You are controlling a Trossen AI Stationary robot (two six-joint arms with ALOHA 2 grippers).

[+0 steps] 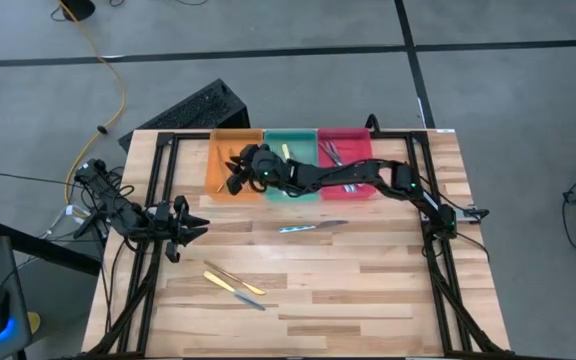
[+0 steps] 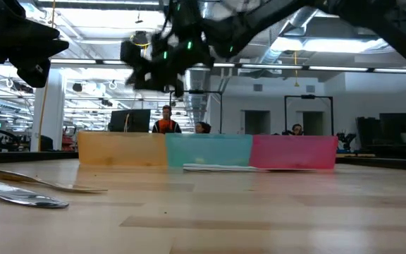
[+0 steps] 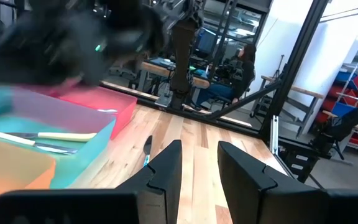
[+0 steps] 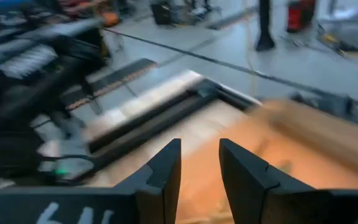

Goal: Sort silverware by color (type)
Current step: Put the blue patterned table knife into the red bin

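My right gripper [image 1: 234,178] hangs open over the orange tray [image 1: 224,150], its arm reaching across the green tray [image 1: 290,140] and red tray [image 1: 348,137]; its fingers [image 4: 199,147] hold nothing. My left gripper [image 1: 196,225] waits open above the table's left side. A silver knife with a bluish handle [image 1: 313,227] lies flat mid-table. A bronze-gold utensil [image 1: 226,272] and a pale yellow-handled one lie near the front. A yellow-handled utensil [image 3: 55,135] lies in the green tray, silver ones [image 1: 330,152] in the red tray.
The three trays stand side by side along the table's far edge [image 2: 210,152]. Black frame rails [image 1: 158,170] run along the left and right sides. Bare wood lies between the knife and the front utensils. People sit in the room beyond [image 2: 166,121].
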